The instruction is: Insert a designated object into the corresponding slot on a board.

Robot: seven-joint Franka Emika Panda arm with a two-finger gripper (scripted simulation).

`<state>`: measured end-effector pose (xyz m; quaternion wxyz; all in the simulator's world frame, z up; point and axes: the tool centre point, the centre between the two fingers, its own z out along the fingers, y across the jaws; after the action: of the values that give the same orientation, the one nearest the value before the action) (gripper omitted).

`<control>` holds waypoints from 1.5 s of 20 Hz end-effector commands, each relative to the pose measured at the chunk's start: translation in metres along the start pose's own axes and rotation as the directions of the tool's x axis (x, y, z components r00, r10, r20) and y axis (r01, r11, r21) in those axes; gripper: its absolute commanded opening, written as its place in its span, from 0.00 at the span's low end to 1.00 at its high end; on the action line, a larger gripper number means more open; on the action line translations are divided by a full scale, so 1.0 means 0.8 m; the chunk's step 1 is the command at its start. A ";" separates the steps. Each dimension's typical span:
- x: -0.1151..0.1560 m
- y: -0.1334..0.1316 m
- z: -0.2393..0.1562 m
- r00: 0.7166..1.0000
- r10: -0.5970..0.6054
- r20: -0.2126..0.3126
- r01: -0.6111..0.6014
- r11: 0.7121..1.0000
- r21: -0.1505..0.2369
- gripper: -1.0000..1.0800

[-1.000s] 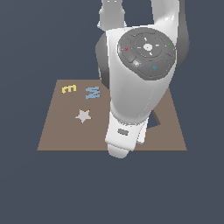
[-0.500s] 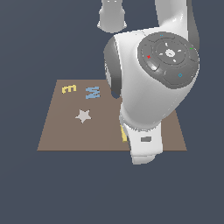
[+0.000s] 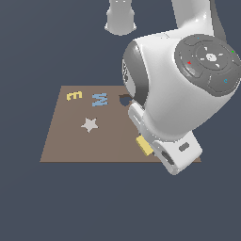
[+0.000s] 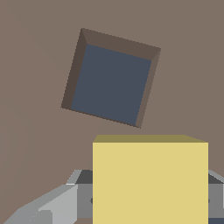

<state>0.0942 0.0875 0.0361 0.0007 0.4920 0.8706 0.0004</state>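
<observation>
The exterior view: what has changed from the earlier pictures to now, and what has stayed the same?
The arm swung toward the exterior view's right, uncovering the heart-like hole. The yellow block, hidden a second ago, now shows under the wrist. The board, E, M and star stayed put.

My views are evenly lit, flat renders without glare; the exterior view looks soft and pixelated, while my wrist view stays crisp, shadows faint.

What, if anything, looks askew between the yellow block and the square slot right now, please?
In the wrist view the yellow block, held in the jaws, is rotated relative to the square slot in the board: their edges are not parallel, and the block sits off to one side.
</observation>
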 end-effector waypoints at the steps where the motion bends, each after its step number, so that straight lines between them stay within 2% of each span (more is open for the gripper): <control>1: 0.008 0.004 -0.001 0.994 -0.112 0.000 0.112 0.994 -0.001 0.00; 5: 0.021 0.007 -0.002 0.959 -0.285 0.001 0.285 0.959 -0.001 0.00; 10: 0.038 0.007 -0.003 0.872 -0.489 0.001 0.489 0.872 -0.001 0.00; 13: 0.048 0.005 -0.004 0.799 -0.601 0.000 0.601 0.799 -0.001 0.00; 17: 0.061 0.001 -0.004 0.683 -0.730 0.000 0.730 0.683 -0.001 0.00; 24: 0.077 -0.009 -0.005 0.486 -0.874 0.000 0.874 0.486 0.000 0.00; 30: 0.085 -0.017 -0.006 0.356 -0.935 0.000 0.935 0.356 0.000 0.00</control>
<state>0.0490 0.1384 0.0402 0.0002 -0.0715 0.9974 0.0001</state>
